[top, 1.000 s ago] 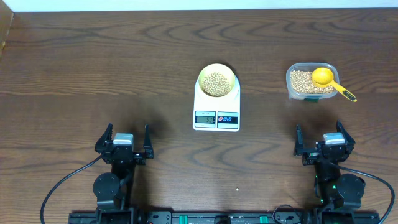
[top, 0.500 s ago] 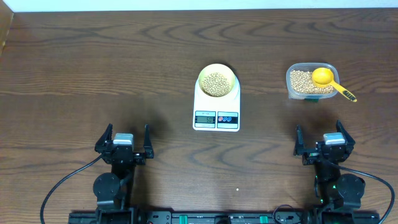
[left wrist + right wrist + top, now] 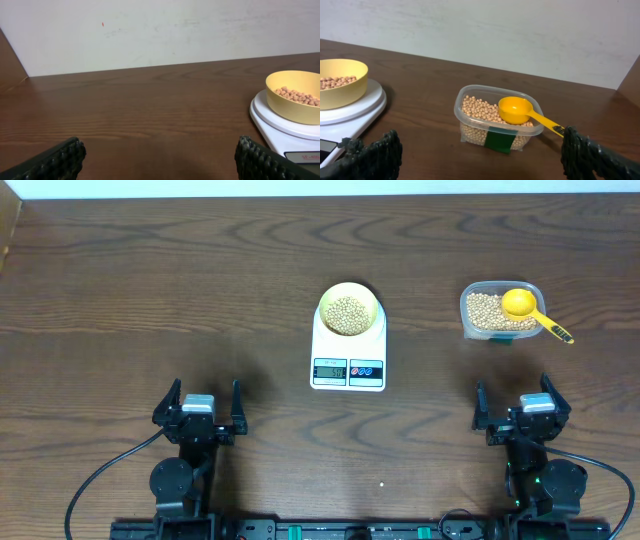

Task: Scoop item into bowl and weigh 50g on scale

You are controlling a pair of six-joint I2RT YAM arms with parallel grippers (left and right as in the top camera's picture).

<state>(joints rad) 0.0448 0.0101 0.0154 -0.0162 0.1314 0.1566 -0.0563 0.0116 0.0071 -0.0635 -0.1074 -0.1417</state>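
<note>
The pale-yellow bowl (image 3: pixel 349 310) sits on the white scale (image 3: pixel 348 365) at table centre and holds tan beans (image 3: pixel 348 314). The bowl (image 3: pixel 296 98) and scale (image 3: pixel 280 125) show at the right of the left wrist view, and the bowl (image 3: pixel 340 82) at the left of the right wrist view. More beans (image 3: pixel 485 313) fill a clear tub (image 3: pixel 500 308) at the right, with a bright yellow scoop (image 3: pixel 530 308) resting on it; the tub (image 3: pixel 497 120) and scoop (image 3: pixel 520 111) show in the right wrist view. My left gripper (image 3: pixel 198 412) and right gripper (image 3: pixel 520 412) are open and empty near the front edge.
The dark wooden table (image 3: pixel 150 290) stretches to a white wall at the back. The scale's display (image 3: pixel 330 370) and three buttons (image 3: pixel 366 370) face the front. A green label (image 3: pixel 499 139) marks the tub's front.
</note>
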